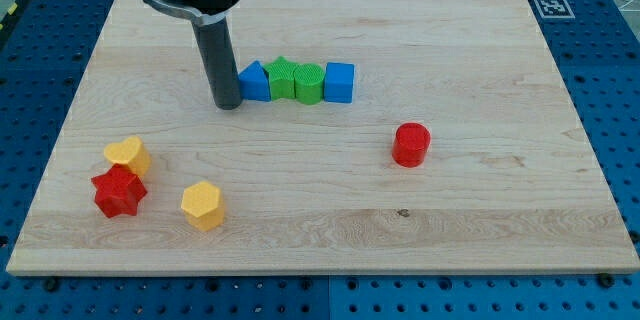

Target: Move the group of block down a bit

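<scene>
my tip [228, 106] touching blue block [255, 82] (row's left end), wooden board [480, 210]

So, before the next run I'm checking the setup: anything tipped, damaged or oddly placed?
Nothing stands out. The four-block row, blue, green, green and blue cube, sits tidy, with my tip at its left end. The other blocks lie intact on the wooden board.

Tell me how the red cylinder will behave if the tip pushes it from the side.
The red cylinder stands upright on its flat end on the smooth wooden board, so it will probably slide, not roll. It looks squat, so tipping seems unlikely. An off-centre push would likely slip off its round wall. My tip is far off, beside the blue block.
</scene>
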Motion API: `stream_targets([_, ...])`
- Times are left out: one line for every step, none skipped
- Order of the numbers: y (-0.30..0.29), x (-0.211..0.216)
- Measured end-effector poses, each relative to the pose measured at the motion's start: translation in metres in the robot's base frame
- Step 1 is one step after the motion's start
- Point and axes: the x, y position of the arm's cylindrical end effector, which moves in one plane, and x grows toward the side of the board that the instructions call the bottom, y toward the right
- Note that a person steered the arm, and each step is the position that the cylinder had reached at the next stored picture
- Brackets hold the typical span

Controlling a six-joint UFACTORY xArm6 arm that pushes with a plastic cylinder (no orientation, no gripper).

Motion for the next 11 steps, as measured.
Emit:
stream_targets([-0.003, 0.000])
stream_targets([-0.009, -0.002])
stream_targets([-0.035, -0.043])
stream_targets([-0.021, -0.069])
stream_targets([0.037, -0.070])
stream_targets([0.045, -0.070])
stream_targets([0.045, -0.068])
stream_targets([0.045, -0.061])
stream_targets([0.045, -0.053])
stream_targets([0.045, -0.048])
stream_targets([0.045, -0.047])
